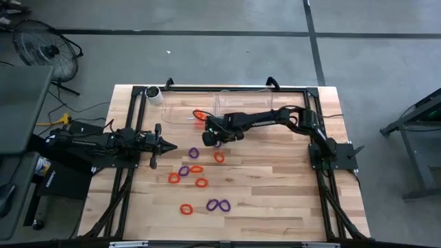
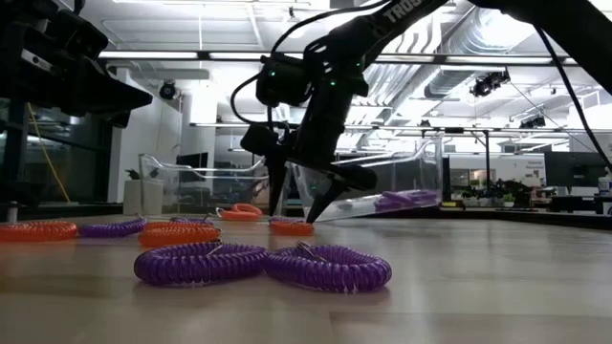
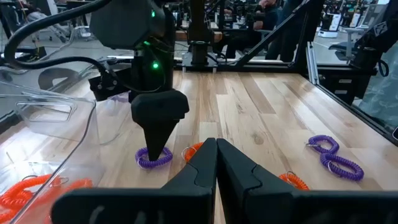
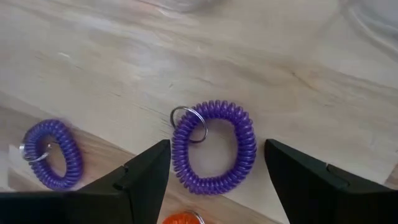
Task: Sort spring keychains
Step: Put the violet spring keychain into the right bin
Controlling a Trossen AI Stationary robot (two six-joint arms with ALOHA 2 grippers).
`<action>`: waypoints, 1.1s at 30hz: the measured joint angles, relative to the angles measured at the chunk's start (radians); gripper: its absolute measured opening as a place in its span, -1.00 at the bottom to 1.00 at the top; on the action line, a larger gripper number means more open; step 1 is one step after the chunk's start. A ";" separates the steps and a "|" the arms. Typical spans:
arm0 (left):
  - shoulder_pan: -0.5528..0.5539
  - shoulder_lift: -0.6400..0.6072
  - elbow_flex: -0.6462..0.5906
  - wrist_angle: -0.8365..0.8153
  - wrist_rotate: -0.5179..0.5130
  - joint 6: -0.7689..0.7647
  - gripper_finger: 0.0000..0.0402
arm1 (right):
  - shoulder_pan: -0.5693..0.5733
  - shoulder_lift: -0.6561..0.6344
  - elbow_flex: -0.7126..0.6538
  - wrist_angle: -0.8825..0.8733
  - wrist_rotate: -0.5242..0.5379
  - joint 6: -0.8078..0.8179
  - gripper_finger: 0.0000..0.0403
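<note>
Purple coil is what the right gripper (image 4: pixel 211 165) is poised over: a purple keychain (image 4: pixel 214 147) lies flat on the wooden table (image 1: pixel 275 200), framed between the two partly open fingers, its small metal split ring (image 4: pixel 189 124) sticking out at about ten o'clock on the loop. From above, the right gripper (image 1: pixel 212 136) sits at roughly twelve o'clock from the scatter of loose keychains, just in front of the clear bins (image 1: pixel 238 103) along the far edge. A second purple loop (image 4: pixel 53 154) lies apart at nine o'clock from the target, and an orange one (image 4: pixel 183 218) shows just beside it at six o'clock. More orange and purple loops (image 1: pixel 200 182) are spread toward the near side. These coils look light and springy, likely to squash or skid under a pinch, so closing across one thick arc of the coil, with a finger inside the loop, seems safer than grabbing the thin ring. Over at nine o'clock on the table, the left gripper (image 3: pixel 214 163) waits with its fingers pressed together, holding nothing.
</note>
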 joint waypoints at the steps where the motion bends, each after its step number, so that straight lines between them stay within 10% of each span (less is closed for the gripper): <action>1: 0.000 0.000 0.000 0.000 0.000 0.000 -0.99 | -0.001 0.001 0.006 -0.010 0.008 -0.001 0.28; 33: 0.000 0.000 0.000 0.000 0.000 0.000 -0.99 | 0.040 -0.026 0.084 -0.232 0.102 0.114 0.28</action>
